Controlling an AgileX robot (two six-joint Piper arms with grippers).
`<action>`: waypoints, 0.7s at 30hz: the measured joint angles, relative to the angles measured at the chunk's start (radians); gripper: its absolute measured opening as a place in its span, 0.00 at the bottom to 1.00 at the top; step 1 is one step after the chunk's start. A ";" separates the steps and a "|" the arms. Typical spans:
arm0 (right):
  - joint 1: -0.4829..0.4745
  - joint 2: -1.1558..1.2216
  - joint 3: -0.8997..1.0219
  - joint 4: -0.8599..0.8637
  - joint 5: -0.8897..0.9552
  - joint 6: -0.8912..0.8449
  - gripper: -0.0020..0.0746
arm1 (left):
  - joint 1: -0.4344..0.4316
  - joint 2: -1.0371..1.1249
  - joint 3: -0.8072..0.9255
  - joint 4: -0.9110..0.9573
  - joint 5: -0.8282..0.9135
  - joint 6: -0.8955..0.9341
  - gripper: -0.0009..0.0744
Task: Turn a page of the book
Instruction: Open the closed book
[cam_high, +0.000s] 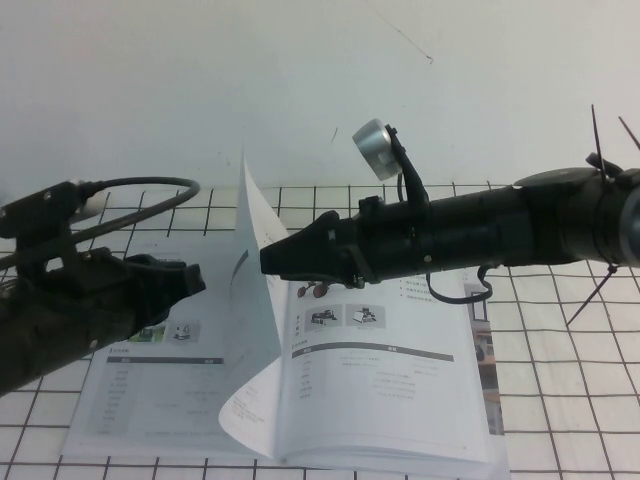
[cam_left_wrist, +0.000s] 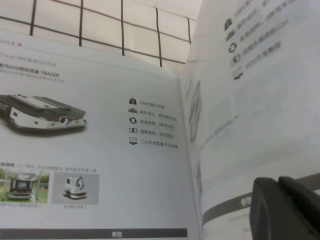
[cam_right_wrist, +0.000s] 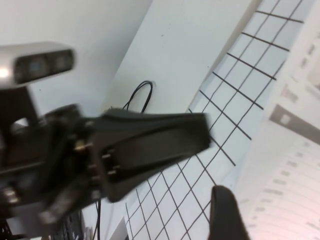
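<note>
Page header reads "TRACER".

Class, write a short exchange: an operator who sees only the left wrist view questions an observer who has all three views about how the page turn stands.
Operator: I see a sheet lifted beside the printed spread. How high is it?
Observer: The page stands nearly upright over the middle of the book, with its lower corner curling.
Operator: What is propping it up?
Observer: The right gripper, open, reaches in from the right with its tip at the page's right face.
Operator: Where is my own arm?
Observer: The left gripper hovers over the left-hand leaf, apart from the raised page.
</note>
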 joint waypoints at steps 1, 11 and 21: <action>0.000 0.009 0.000 0.003 0.000 0.000 0.53 | 0.005 -0.026 0.013 -0.001 0.000 -0.002 0.01; 0.000 0.038 0.000 0.026 -0.004 -0.019 0.53 | 0.007 -0.145 0.044 0.009 0.110 -0.019 0.01; 0.000 0.038 0.000 0.029 0.004 -0.023 0.53 | 0.007 -0.128 0.044 0.009 0.172 -0.031 0.01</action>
